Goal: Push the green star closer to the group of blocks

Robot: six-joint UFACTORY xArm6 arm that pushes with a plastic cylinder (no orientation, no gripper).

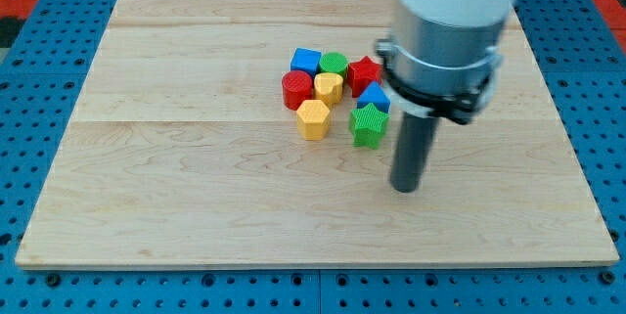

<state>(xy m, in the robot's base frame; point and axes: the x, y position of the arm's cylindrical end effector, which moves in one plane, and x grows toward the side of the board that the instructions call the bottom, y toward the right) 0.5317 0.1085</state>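
Observation:
The green star [369, 124] lies near the middle of the wooden board, touching the lower right of a cluster of blocks. The cluster holds a blue cube [306, 61], a green cylinder [334, 64], a red star [365, 72], a red cylinder [296, 89], a small yellow block [329, 87], a yellow hexagon [313, 118] and a blue block [374, 97]. My tip [405, 186] rests on the board to the lower right of the green star, a short gap away.
The wooden board [196, 197] lies on a blue perforated table. The arm's white and grey body [445, 30] hangs over the board's upper right and hides part of it.

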